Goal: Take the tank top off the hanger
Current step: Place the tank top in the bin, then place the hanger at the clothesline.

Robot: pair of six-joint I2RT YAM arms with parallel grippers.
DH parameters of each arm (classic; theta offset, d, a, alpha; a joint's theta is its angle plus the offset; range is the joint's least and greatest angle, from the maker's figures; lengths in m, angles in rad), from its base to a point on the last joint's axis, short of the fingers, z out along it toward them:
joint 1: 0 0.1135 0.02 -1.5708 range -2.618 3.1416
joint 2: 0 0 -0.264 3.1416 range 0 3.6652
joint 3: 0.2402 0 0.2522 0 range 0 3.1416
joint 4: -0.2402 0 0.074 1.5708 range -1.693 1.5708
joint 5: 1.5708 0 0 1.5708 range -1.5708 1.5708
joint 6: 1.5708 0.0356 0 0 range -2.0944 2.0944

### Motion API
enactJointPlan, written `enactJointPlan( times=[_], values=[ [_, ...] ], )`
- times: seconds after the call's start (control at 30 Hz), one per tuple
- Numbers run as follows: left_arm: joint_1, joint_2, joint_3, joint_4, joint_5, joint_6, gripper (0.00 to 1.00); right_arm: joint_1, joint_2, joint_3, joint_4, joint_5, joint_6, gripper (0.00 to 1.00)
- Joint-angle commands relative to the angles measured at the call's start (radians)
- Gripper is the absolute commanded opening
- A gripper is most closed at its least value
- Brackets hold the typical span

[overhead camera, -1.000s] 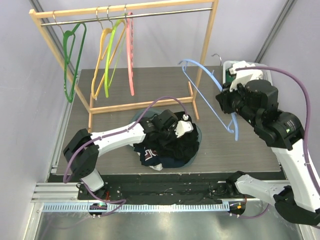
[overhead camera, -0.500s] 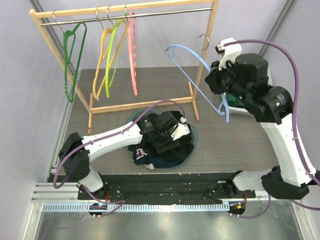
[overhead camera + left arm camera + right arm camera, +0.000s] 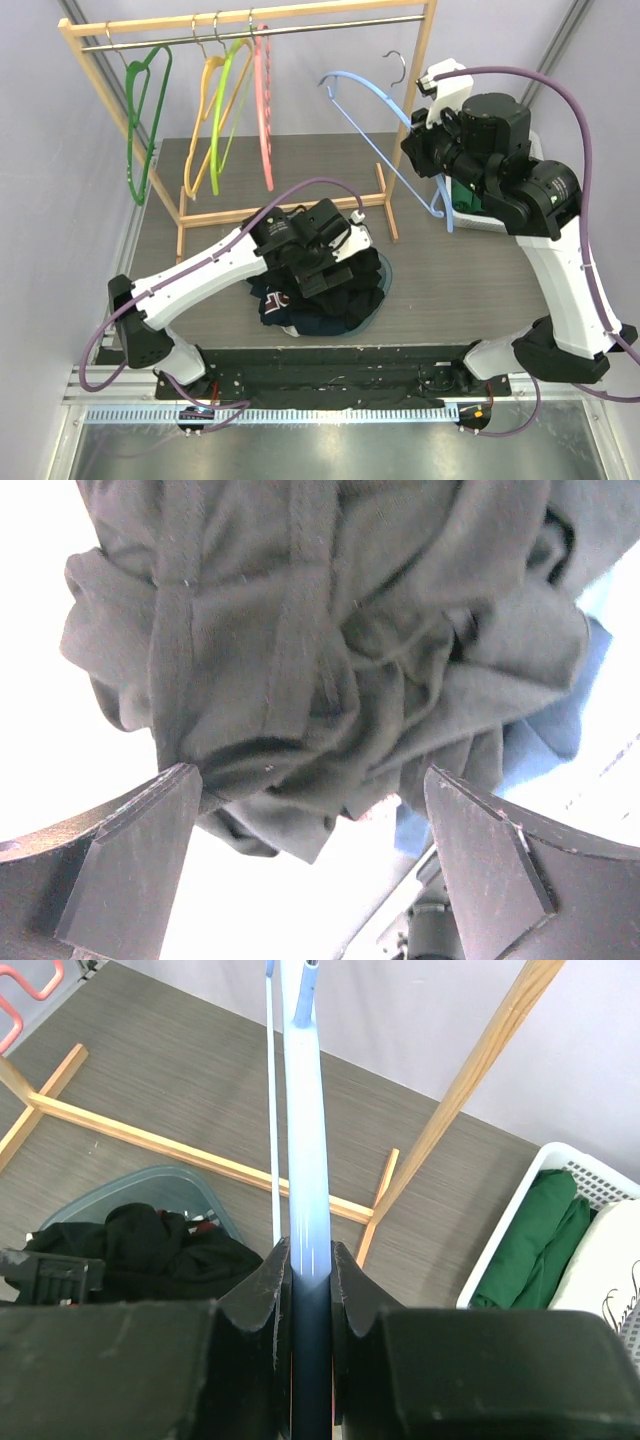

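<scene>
Right pincer (image 3: 310,1260) clamped on the bare blue hanger (image 3: 305,1110) at far right, left pincer (image 3: 310,790) apart over the dark tank top (image 3: 335,290) heaped in the basin (image 3: 388,280) near centre: removal appears complete.

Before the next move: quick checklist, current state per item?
1. Grip: right hand shut on blue hanger: ok.
2. Blue hanger bare, no fabric on it: ok.
3. Garment: dark tank top down in the bin: ok.
4. Release: left hand open over the pile: ok.
5. Snag: left hand free of fabric: cannot tell.
6. Clearance: hanger hook clear of rack post: cannot tell.
</scene>
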Motion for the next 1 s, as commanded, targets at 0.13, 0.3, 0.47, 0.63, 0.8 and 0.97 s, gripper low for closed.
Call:
enactJointPlan(
  times=[0.13, 0.3, 0.47, 0.63, 0.8, 0.97],
  values=[
    [-0.005, -0.091, 0.235, -0.082, 0.124, 0.019, 1.00, 0.020, 0.056, 0.142, 0.051, 0.052, -0.038, 0.01],
    [-0.005, -0.114, 0.530, -0.142, 0.181, 0.067, 1.00, 0.043, 0.136, 0.218, 0.086, 0.133, -0.084, 0.01],
    [-0.002, -0.143, 0.751, -0.179, 0.198, 0.076, 1.00, 0.046, 0.219, 0.321, 0.120, 0.156, -0.106, 0.01],
    [0.029, -0.220, 0.825, -0.182, 0.130, 0.120, 1.00, 0.045, 0.288, 0.383, 0.155, 0.169, -0.140, 0.01],
    [0.096, -0.253, 0.866, -0.194, 0.096, 0.131, 1.00, 0.045, 0.337, 0.403, 0.210, 0.179, -0.167, 0.01],
    [0.139, -0.280, 0.799, -0.197, 0.089, 0.131, 1.00, 0.046, 0.374, 0.455, 0.243, 0.167, -0.184, 0.01]
  ],
)
